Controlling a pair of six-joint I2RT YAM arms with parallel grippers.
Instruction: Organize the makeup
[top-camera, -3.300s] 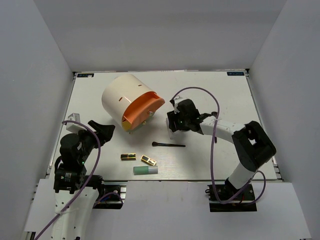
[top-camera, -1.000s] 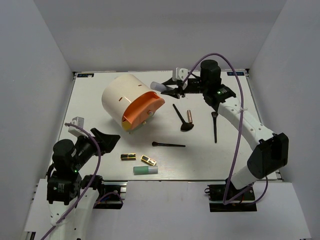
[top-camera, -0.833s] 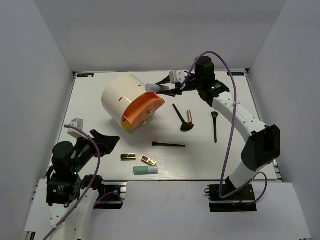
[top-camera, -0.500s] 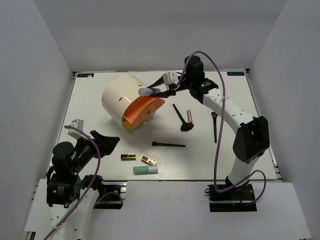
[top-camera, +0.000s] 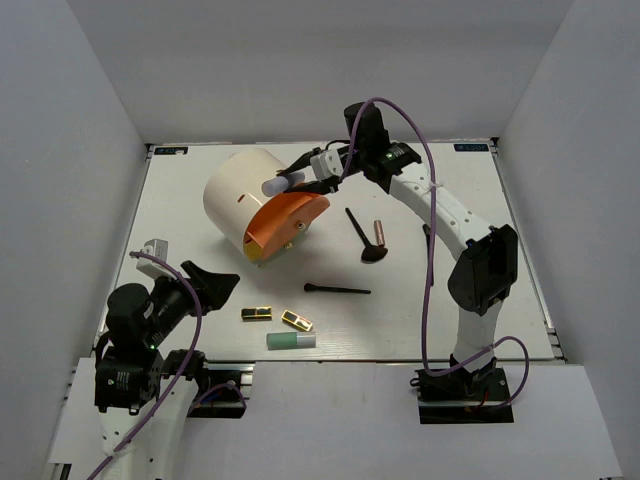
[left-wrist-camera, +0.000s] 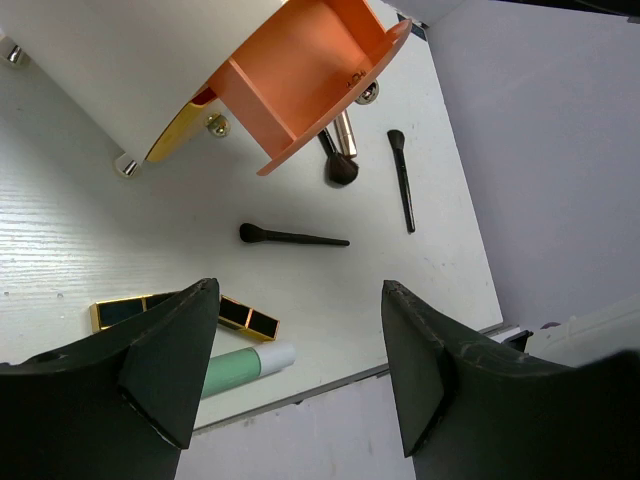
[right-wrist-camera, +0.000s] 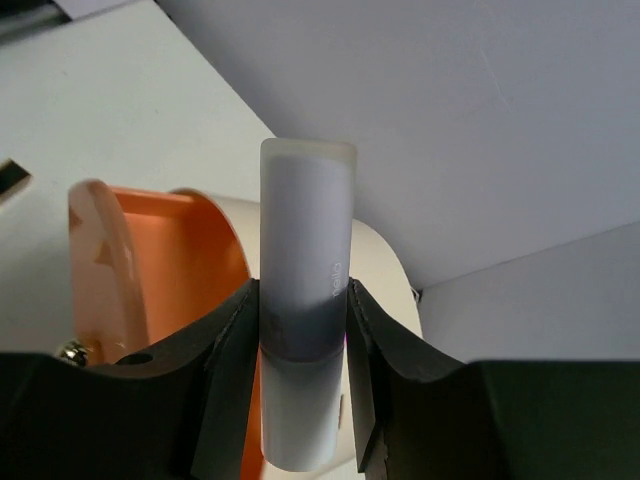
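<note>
My right gripper (top-camera: 300, 178) is shut on the white-lavender tube (top-camera: 281, 183), also in the right wrist view (right-wrist-camera: 305, 300), and holds it above the cream cylinder's (top-camera: 240, 195) orange opening (top-camera: 285, 215). On the table lie three black brushes (top-camera: 337, 290) (top-camera: 364, 236) (top-camera: 428, 240), a rose-gold lipstick (top-camera: 380, 233), two gold-and-black cases (top-camera: 257, 313) (top-camera: 296, 320) and a mint-green tube (top-camera: 291, 341). My left gripper (top-camera: 205, 270) is open and empty, raised at the near left; its view shows the mint tube (left-wrist-camera: 240, 364) and a case (left-wrist-camera: 248, 315) below.
The cylinder lies on its side at the back left, its orange compartment (left-wrist-camera: 310, 75) facing front right. The white tabletop (top-camera: 450, 300) is walled by grey panels on three sides.
My right arm has swung left along the back, carrying the lavender tube from the middle to above the cylinder's orange mouth. The left gripper has hardly moved.
</note>
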